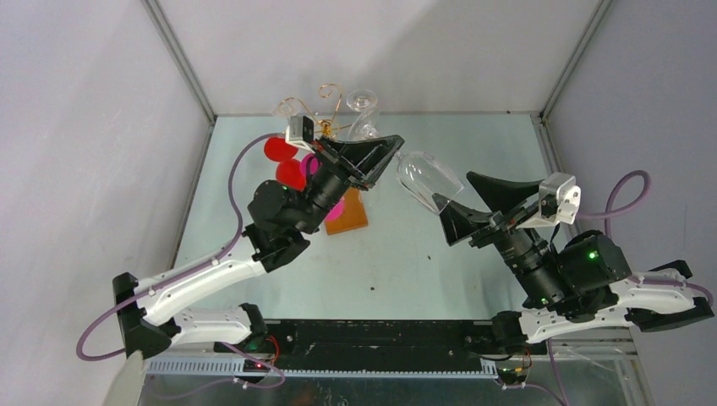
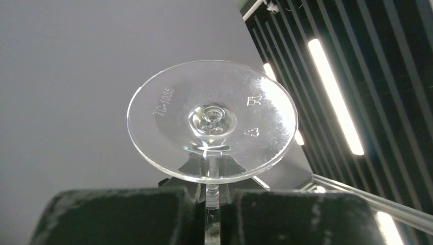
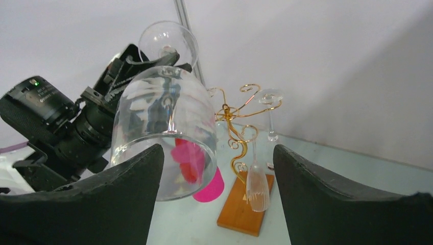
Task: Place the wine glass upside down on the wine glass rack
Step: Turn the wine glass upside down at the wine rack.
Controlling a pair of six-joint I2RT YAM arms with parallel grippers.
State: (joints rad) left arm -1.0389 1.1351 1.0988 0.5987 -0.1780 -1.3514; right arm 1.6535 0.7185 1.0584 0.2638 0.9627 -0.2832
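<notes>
The left tool (image 2: 213, 196) was clamped tight on the thin stem of the clear plastic wine glass (image 1: 427, 179), just under its flat round foot, which stood directly above the fingers in the left wrist view. The glass hung in the air on a slant, off the pale counter (image 1: 406, 271), its bowl reaching out from the left tool toward the right tool (image 3: 218, 150). The right tool's jaws stood wide apart and gripped nothing. The mouth of the bowl lay between them, close against the left-hand finger (image 3: 127, 189) in the right wrist view; whether it touched could not be told. Beyond the right tool's open jaws stood the gold wire wine glass rack with curled arms (image 3: 237, 122) on its brown wooden base, just beside the left tool. Another clear glass (image 3: 258, 186) hung upside down from it. Red and magenta round shapes (image 1: 283, 161) showed beside the left arm, too unclear to name
</notes>
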